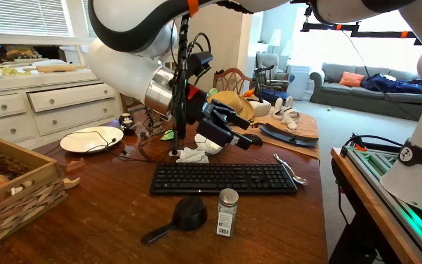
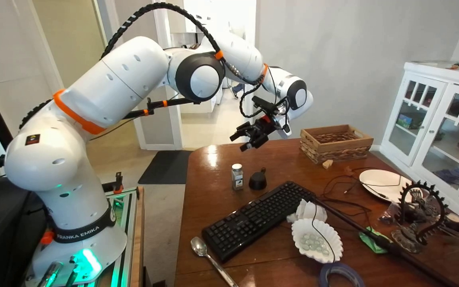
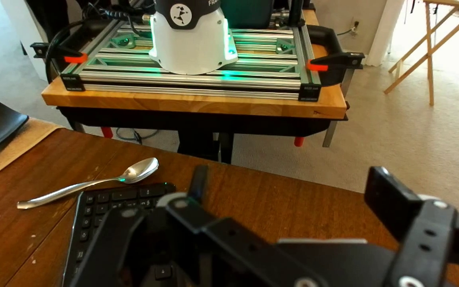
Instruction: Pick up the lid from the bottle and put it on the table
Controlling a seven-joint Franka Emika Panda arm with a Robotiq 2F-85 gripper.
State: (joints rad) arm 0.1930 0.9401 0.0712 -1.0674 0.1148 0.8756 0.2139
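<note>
The bottle (image 1: 226,219) stands upright on the dark brown table (image 1: 115,223) and has a pale label. It also stands there in an exterior view (image 2: 237,179). The round whitish lid (image 1: 229,197) sits on top of the bottle, and the lid shows in an exterior view (image 2: 236,166) as well. My gripper (image 1: 247,134) is raised above the table, apart from the bottle, with its fingers tilted downward. It is open and empty, with the fingers wide apart in the wrist view (image 3: 293,183). The bottle and lid do not show in the wrist view.
A black scoop (image 1: 190,213) lies beside the bottle. A black keyboard (image 1: 224,178), a spoon (image 1: 294,172) and crumpled white tissue (image 1: 192,155) lie close by. A wicker basket (image 1: 20,205), a white plate (image 1: 92,139), cables and a scalloped white bowl (image 2: 317,240) are farther off.
</note>
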